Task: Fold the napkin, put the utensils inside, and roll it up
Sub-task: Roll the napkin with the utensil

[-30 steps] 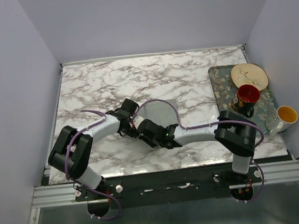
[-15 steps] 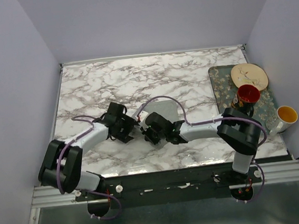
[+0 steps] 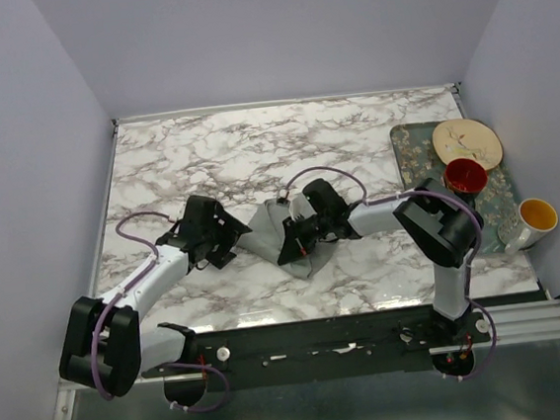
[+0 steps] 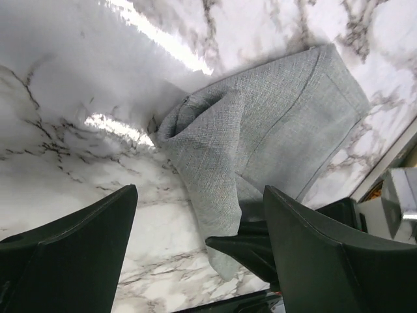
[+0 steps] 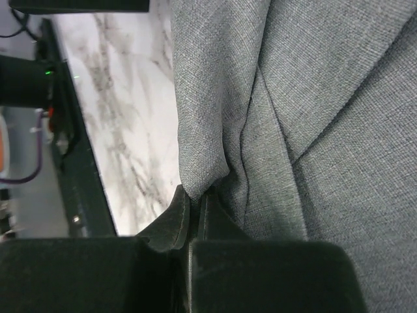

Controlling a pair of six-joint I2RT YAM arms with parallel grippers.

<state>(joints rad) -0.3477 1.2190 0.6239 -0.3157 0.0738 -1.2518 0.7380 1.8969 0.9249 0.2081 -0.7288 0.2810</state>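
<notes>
Pinching the napkin (image 3: 274, 232), right end effector (image 3: 297, 251) is clamped; left end effector (image 3: 243, 235) gapes beside it, tray (image 3: 410, 173) well apart.

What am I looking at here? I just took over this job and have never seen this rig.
Two robot arms are bolted at the near edge of a marble table, filmed from above; the other two pictures come from cameras on their wrists. Mid-table lies the grey-green napkin, bunched and partly folded. The right gripper is shut on its edge. The left gripper hangs open over it, holding nothing. At the right, a patterned tray carries a plate and a red cup; a yellow-lined cup sits at its edge.
</notes>
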